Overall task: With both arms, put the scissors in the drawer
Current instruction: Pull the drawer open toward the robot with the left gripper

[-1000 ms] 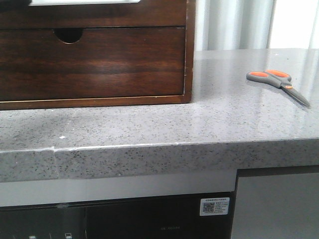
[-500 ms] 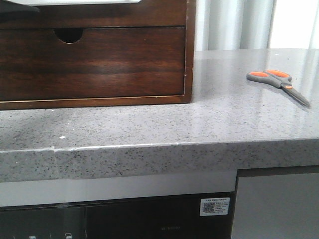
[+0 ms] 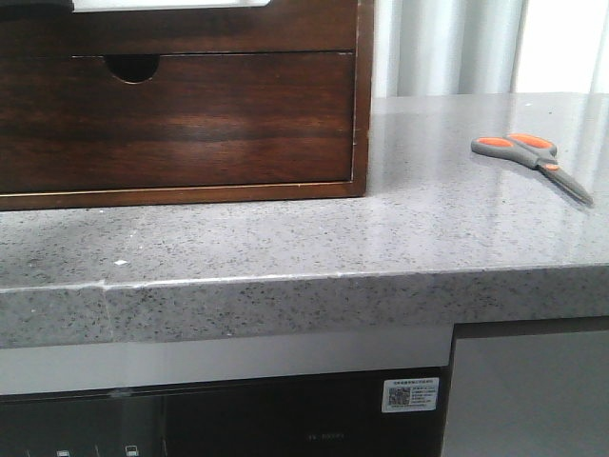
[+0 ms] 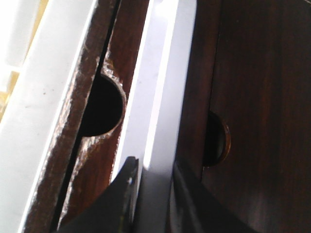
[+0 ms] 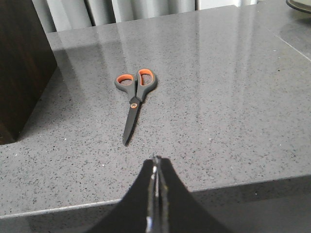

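- Since the earlier front pictures, the dark shape in the top left corner of the front view has shifted only slightly; the scissors [image 3: 528, 157] have stayed where they lay.
- In the left wrist view the left hand [image 4: 153, 194] has its two dark fingers [image 4: 121, 194] set a little apart, with the white strip along the rim of the drawer [image 4: 165, 87] passing between them; whether they press on the strip cannot be told.
- Just beside that strip, a half-round finger notch [image 4: 99, 109] shows on one wooden panel, and a second notch [image 4: 216, 141] on the dark panel at the other side.
- The right hand [image 5: 156, 167] hangs over the near edge of the desk [image 5: 233, 97] with its fingers drawn together and nothing between them.
- The scissors [image 5: 134, 92] lie flat and closed on the grey speckled desk, apart from the right hand, blades pointing toward it and orange-lined loops away.
- In the front view the scissors sit well to the right of the cabinet, near the right edge of the desk [image 3: 285, 248].
- Pale curtains [image 3: 447, 48] hang behind the desk.
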